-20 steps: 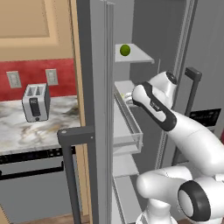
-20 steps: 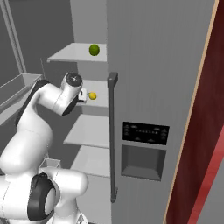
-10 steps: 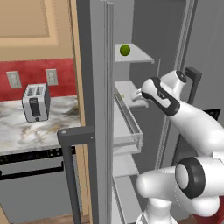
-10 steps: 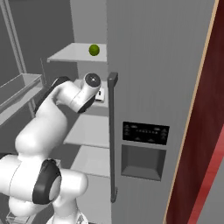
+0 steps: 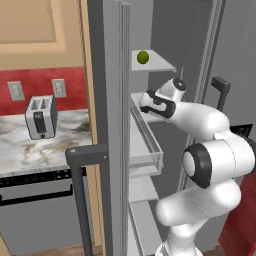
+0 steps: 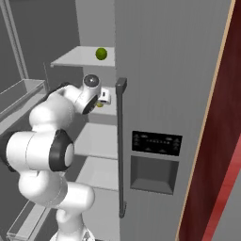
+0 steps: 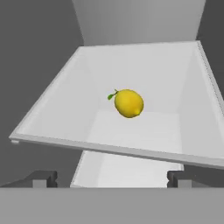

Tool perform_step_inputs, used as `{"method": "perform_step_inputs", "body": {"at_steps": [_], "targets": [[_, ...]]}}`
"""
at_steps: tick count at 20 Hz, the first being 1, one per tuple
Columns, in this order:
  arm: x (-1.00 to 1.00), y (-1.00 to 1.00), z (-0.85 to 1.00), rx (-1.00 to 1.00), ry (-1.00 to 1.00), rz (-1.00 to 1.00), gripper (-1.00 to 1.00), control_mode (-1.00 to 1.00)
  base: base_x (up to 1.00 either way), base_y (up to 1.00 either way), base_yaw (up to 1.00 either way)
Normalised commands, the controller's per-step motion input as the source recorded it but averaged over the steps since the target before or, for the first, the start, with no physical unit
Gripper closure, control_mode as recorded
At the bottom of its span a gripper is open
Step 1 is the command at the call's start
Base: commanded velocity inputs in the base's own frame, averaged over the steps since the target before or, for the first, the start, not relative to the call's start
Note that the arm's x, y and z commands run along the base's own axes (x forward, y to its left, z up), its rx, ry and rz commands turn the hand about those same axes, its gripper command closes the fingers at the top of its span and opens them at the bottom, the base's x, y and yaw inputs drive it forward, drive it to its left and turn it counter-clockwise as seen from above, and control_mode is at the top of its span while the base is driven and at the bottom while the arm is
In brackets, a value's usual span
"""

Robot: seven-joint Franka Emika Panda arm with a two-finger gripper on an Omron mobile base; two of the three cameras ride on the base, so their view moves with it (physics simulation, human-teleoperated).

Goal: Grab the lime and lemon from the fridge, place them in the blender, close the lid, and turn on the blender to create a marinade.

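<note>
From the left, the arm has swung its claw [image 5: 146,100] deeper into the fridge [image 5: 112,75], below the lime [image 5: 143,57]. From the right, the wrist mostly hides the lemon. Hand view: jaws wide, lemon [image 7: 128,103] centred ahead, ungrasped.

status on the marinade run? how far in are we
Early. Done: the fridge stands open. In hand: nothing; the open gripper faces the lemon lying on its shelf, apart from it. Left: the lemon and the lime on the shelf above to fetch, then every blender step.
</note>
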Motion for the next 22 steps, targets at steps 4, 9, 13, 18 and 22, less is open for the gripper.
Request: {"method": "perform_step_inputs", "body": {"at_steps": [4, 9, 13, 18, 22], "targets": [[0.44, 0.05, -0.39, -0.20, -0.02, -0.02, -1.00, -1.00, 0.00, 0.00, 0.00], [0.40, 0.00, -0.03, -0.16, -0.05, 0.00, -1.00, -1.00, 0.00, 0.00, 0.00], [0.53, 0.02, 0.00, -0.03, 0.00, 0.00, -1.00, -1.00, 0.00, 0.00, 0.00], [0.51, -0.01, -0.13, 0.00, 0.00, 0.01, -1.00, -1.00, 0.00, 0.00, 0.00], [0.47, 0.00, -0.34, 0.00, 0.02, 0.01, -1.00, -1.00, 0.00, 0.00, 0.00]]}}
